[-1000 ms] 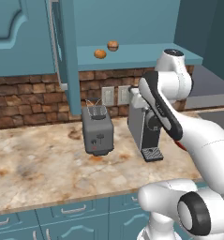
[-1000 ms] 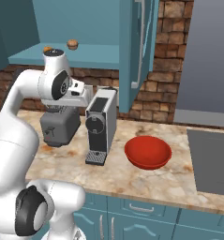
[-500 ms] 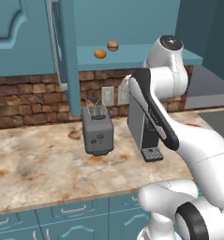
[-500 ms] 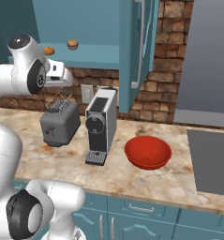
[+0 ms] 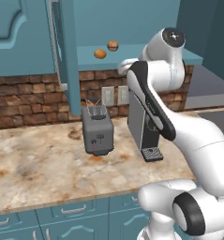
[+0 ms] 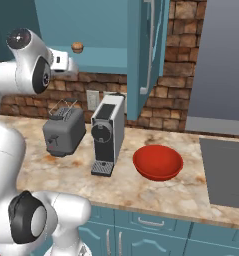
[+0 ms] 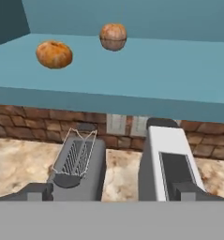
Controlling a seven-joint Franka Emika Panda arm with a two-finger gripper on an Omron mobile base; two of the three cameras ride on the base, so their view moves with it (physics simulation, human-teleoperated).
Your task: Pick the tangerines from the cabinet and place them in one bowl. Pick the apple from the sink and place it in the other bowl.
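Cabinet point(image 5: 29, 42): teal-blue wall unit, matte, with a raised arched panel on its door face; the door point(image 5: 66, 51) stands swung out edge-on. Its flat teal shelf point(image 7: 146, 70) carries both tangerines.

Plain tangerine point(image 7: 54, 54): round, dimpled orange skin, near the shelf's front edge on the hand view's left. Browner tangerine point(image 7: 113, 36): round, with a paler top, further back toward the rear wall. The two lie apart, not touching.

Gripper point(image 7: 113, 193): two dark square finger tips point(image 7: 38, 191) set wide apart at the bottom of the hand view, nothing between them. It sits below the shelf's front edge, above the appliances.

Red bowl point(image 6: 157, 162): smooth, shallow, rounded, glossy; on the counter right of the coffee machine, about midway back from the counter's front edge.

Toaster point(image 5: 98, 130): grey boxy body, wire rack on top, on the counter near the brick wall.

Coffee machine point(image 6: 107, 134): tall white-and-dark block with a ribbed drip tray, just beside the toaster.

Counter point(image 5: 33, 168): mottled beige and rust stone. Backsplash point(image 5: 24, 101): rough brown brick.

Change: a second ago the hand was low by the coffee machine and the jaws were much narrower; the arm has since risen to shelf height and the jaws have spread. Tangerines and bowl have not shifted.
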